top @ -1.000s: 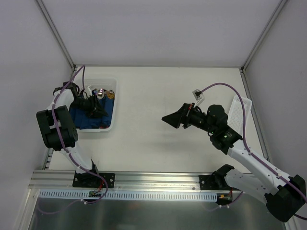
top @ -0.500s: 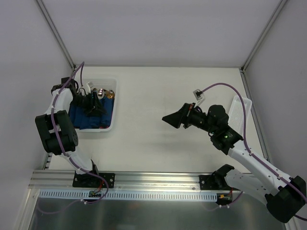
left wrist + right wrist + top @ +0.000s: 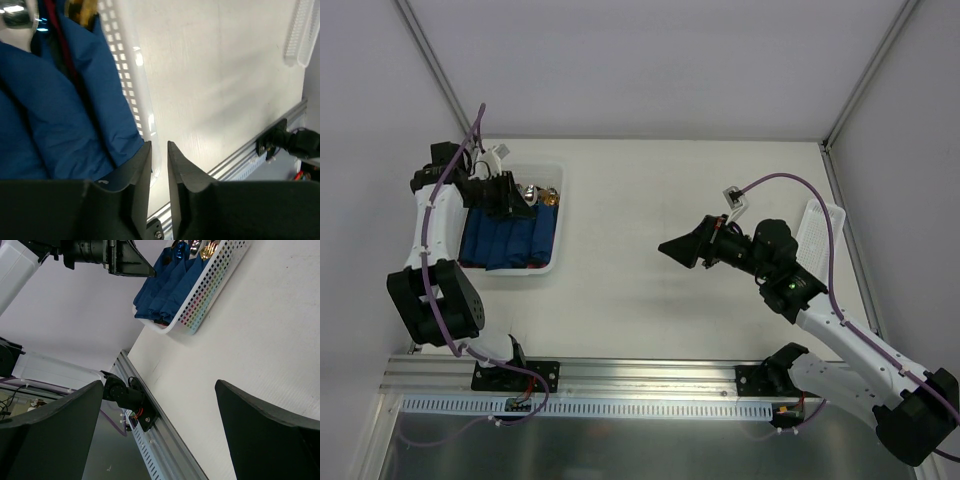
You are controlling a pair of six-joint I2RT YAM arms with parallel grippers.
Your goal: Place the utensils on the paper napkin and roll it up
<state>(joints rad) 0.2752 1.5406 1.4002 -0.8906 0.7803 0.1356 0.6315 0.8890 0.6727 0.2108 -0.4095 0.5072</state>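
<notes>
Overall, the white table point(image 3: 650, 230) takes up most of the top view, with an aluminium rail point(image 3: 650, 372) along its near edge.

The right arm point(image 3: 840, 330) reaches from the near right corner towards the table centre. The left arm point(image 3: 428, 215) stands steeply at the left edge, with its wrist over the far left corner of the basket.

A white perforated basket point(image 3: 559, 225) sits on the left side of the table. It holds several thick dark blue rolls point(image 3: 505, 240) lying side by side. A narrow white perforated tray point(image 3: 817, 235) lies along the right edge of the table, well apart from the basket.

The right gripper point(image 3: 160, 383) hangs above bare table near the centre. Its jaws are spread wide and nothing is between them.

The left gripper point(image 3: 159, 146) hangs over the basket, near its right wall. Its jaws are almost together, with a narrow gap and nothing in it. It touches neither the rolls nor the basket.

Shiny cutlery heads point(image 3: 535, 193) poke from the far ends of the rolls, just beside the left gripper in the top view.

The position of the paper napkin and the utensils is inside the white basket.
</notes>
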